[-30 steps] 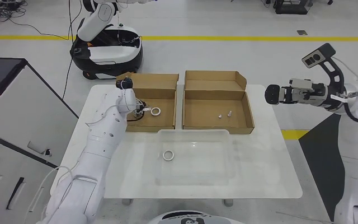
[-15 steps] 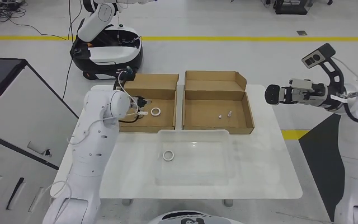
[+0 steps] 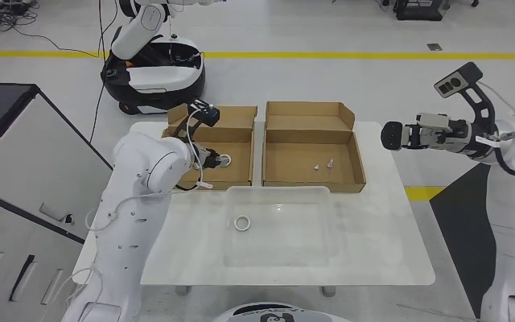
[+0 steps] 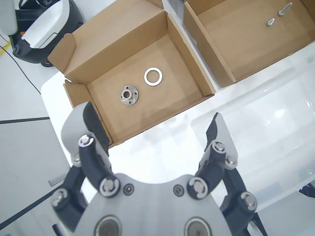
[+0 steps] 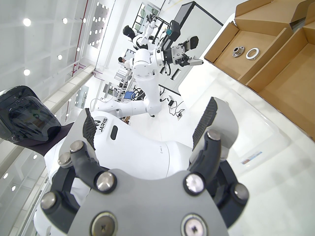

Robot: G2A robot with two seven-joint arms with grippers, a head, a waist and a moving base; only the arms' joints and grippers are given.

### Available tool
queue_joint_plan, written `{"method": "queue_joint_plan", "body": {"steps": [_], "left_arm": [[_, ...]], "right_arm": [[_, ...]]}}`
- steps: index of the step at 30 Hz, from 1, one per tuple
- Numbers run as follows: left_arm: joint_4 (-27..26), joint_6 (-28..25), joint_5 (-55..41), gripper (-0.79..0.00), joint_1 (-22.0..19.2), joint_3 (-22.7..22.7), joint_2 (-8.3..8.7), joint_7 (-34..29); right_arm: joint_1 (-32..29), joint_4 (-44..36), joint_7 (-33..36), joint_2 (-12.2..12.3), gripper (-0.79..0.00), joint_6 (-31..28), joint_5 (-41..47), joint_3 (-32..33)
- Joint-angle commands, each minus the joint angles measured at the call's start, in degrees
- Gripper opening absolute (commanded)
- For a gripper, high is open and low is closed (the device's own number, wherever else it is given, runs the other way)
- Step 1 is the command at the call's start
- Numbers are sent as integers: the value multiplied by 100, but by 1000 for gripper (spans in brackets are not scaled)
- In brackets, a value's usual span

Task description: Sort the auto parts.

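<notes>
The robot's left end effector (image 4: 151,116), fingers spread wide and holding nothing, is hovering above the near edge of a brown cardboard box (image 4: 118,37). Inside it, a silver flanged metal hub (image 4: 128,95) and a white flat ring (image 4: 153,76) are lying close together without touching. At that box's 3 o'clock in the top view, a second brown cardboard box (image 4: 246,50) is holding a small silver bolt (image 4: 285,9) and a longer one (image 4: 270,22). At 6 o'clock from both boxes, a clear plastic tray (image 3: 278,189) is sitting on the white tabletop (image 3: 386,233), carrying a second white ring (image 3: 241,222) toward its 9 o'clock side. The right end effector (image 5: 150,109), likewise wide and empty, is hanging beyond the tabletop's 3 o'clock edge. That last ring is probably waiting to join its twin. Picking it up cleanly is calling for a straight descent clear of the tray wall, with the fingers straddling the thin rim.
</notes>
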Motion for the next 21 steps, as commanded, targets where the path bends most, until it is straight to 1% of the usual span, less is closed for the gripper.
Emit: {"method": "queue_joint_plan", "body": {"steps": [1,7,9,10,11,13,15,18,21], "left_arm": [[0,-6,0,0,0,0,0,0],[-10,-46,-44,0,17,20,-1,54],[-65,-263,-224,0,94,51,8,287],[-116,-423,-265,0,108,70,21,276],[-176,-639,-261,0,97,163,33,170],[-219,-841,-364,0,36,360,43,-14],[-227,-809,-359,0,-92,673,78,-46],[-262,-764,-660,0,-347,1153,164,-92],[-278,-688,-996,0,-686,1647,295,-168]], "right_arm": [[0,0,0,0,0,0,0,0],[0,0,0,0,0,0,0,0],[0,0,0,0,0,0,0,0],[0,0,0,0,0,0,0,0],[0,0,0,0,0,0,0,0],[0,0,0,0,0,0,0,0],[0,0,0,0,0,0,0,0],[0,0,0,0,0,0,0,0],[0,0,0,0,0,0,0,0]]}}
